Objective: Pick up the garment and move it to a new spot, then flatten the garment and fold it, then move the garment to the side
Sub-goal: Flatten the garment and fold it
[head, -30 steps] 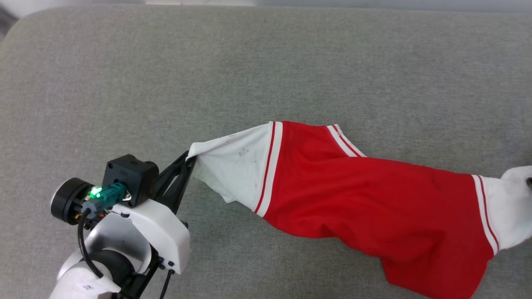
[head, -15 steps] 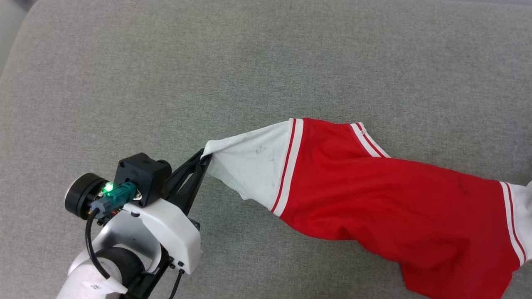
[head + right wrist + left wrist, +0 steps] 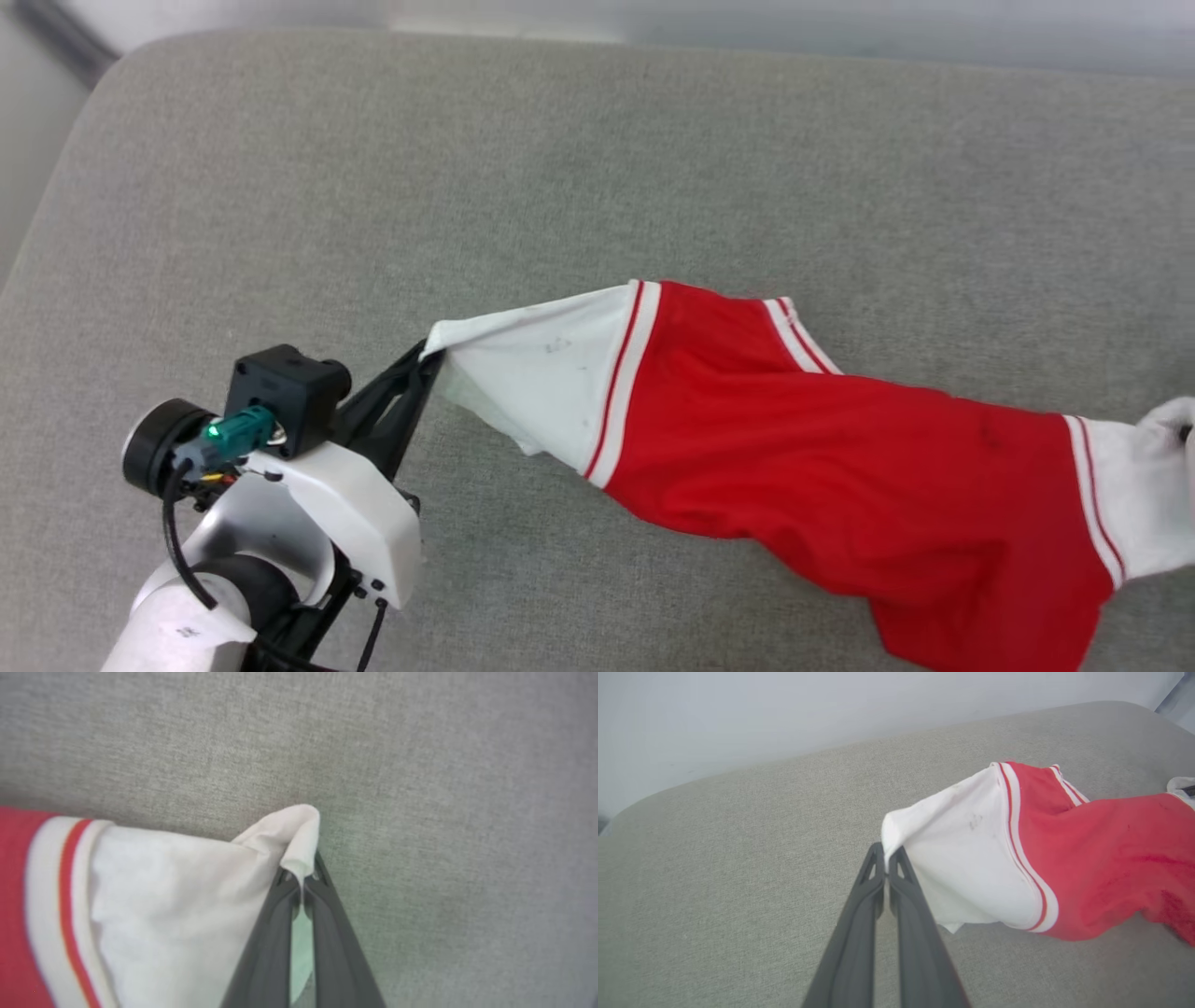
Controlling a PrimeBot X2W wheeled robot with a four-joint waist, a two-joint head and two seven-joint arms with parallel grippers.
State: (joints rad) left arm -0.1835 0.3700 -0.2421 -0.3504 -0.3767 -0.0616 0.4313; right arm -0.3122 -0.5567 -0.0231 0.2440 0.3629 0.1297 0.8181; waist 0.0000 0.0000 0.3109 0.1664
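Nothing legible anywhere (the forearm label [image 3: 189,633] carries a mark too blurred to read)

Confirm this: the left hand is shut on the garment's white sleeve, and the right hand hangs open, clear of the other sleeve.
Wrong about the right hand: it is shut on the other sleeve, not open and clear; the right wrist view shows it. The left hand is shut on the garment's white sleeve.
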